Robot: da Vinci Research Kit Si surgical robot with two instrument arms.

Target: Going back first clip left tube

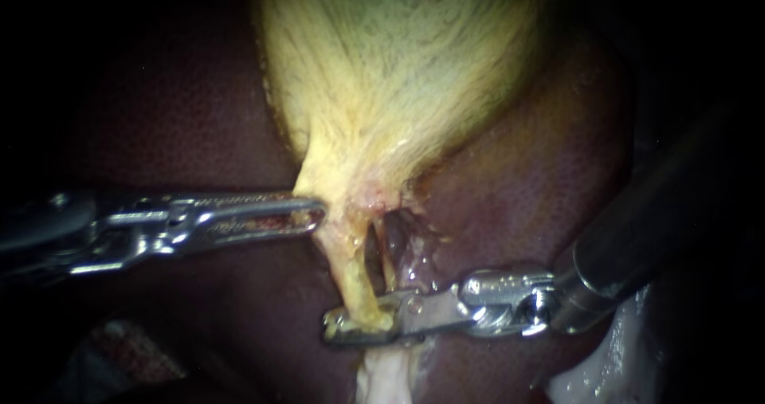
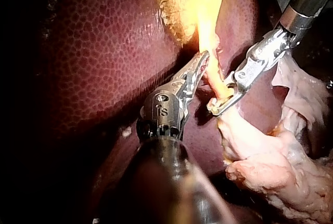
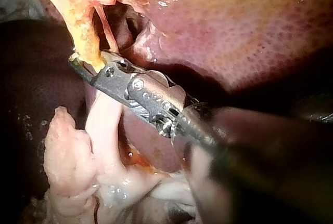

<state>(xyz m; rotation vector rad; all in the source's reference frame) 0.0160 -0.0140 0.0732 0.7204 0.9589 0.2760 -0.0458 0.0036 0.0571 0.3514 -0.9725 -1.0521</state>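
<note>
Left tube (image 1: pixel 355 272), that short yellowish cord of tissue, is the one to watch, but take the field big to small. The dark maroon, finely mottled liver (image 1: pixel 558 181) fills the background. On it lies the pale yellow, fibrous gallbladder (image 1: pixel 390 69), tapering to a narrow neck. From the left, the long silver left instrument (image 1: pixel 317 213) has its tip right at that neck. Whether its tool is clenched on tissue or just laid against it, I cannot tell. From the right comes the right instrument (image 1: pixel 339 328), silver-tipped on a dark shaft, and its tool looks clenched, with jaws closed. They grip the left tube, which runs from the neck down between them. Just beside it is a thinner reddish strand (image 1: pixel 389 260). I can make out no clip; the jaws would hide one.

Now the danger, as I judge it: backing out at an angle once the jaws let go. A jaw could hook the cord and drag it, tearing it at the neck or shifting a clip. Drift sideways and the thin strand gets snagged. Dip, and the lower jaw scrapes the liver.
</note>
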